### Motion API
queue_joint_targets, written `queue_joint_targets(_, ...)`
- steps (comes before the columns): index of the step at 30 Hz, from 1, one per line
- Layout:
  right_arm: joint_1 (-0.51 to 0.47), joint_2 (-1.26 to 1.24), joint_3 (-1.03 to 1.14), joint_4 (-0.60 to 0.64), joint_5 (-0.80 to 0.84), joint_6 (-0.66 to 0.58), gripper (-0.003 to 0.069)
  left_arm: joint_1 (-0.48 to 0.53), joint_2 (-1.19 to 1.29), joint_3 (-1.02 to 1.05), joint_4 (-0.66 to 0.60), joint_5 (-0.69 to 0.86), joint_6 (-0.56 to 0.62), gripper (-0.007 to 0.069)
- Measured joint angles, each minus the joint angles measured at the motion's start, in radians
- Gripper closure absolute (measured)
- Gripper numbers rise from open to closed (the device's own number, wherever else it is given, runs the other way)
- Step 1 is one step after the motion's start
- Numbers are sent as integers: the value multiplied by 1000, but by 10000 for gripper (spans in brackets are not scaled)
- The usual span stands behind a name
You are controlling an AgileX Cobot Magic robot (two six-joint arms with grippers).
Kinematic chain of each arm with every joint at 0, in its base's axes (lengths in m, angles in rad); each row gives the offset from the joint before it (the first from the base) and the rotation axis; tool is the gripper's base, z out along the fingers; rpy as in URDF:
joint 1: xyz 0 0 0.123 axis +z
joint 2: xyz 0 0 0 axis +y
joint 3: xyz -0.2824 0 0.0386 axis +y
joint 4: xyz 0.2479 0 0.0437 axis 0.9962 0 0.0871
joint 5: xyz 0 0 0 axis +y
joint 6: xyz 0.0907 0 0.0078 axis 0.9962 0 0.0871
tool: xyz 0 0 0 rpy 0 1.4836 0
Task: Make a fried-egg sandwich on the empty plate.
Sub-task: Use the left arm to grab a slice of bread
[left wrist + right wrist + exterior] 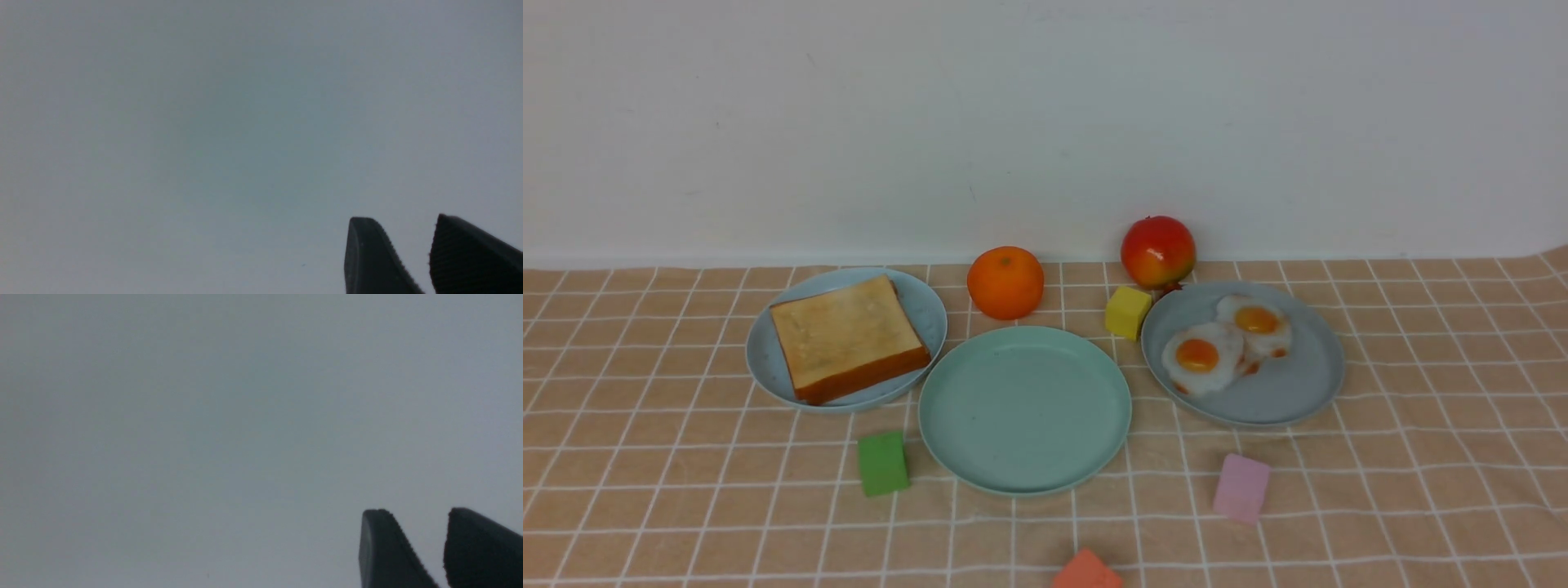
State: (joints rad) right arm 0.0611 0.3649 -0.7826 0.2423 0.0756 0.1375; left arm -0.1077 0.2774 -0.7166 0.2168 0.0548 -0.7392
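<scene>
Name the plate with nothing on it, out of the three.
The mint-green plate, middle one of the three. The light blue plate bears toast; the grey-blue plate bears fried eggs.

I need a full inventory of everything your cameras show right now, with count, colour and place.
toast stack: 1, golden with brown crust, on the light blue plate
light blue plate: 1, left
mint-green plate: 1, middle, nothing on it
grey-blue plate: 1, right
fried eggs: 2, white with orange yolks, on the grey-blue plate
orange fruit: 1, orange, behind the mint-green plate
red fruit: 1, red, near the wall
blocks: 4, yellow, green, pink, orange-red, around the plates
tablecloth: 1, tan with white grid, under everything
wall: 1, whitish, behind
left gripper: 1, dark, open
right gripper: 1, dark, open
</scene>
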Motion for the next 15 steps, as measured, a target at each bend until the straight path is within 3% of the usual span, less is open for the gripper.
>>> queue_joint_targets(2,0,53,-69,-12,87,-17,418,0,54,-73,-1,109,-3,386)
queue_joint_targets(5,0,172,-152,-47,267,-50,418,0,216,-213,0,421,-4,386)
queue_joint_targets(6,0,178,-153,-51,283,-52,418,0,225,-217,0,421,-3,386)
queue_joint_targets(10,0,287,-157,-78,446,-55,418,0,379,-236,48,680,42,386)
queue_joint_targets(15,3,339,-106,-38,496,-56,418,0,514,-240,20,802,50,386)
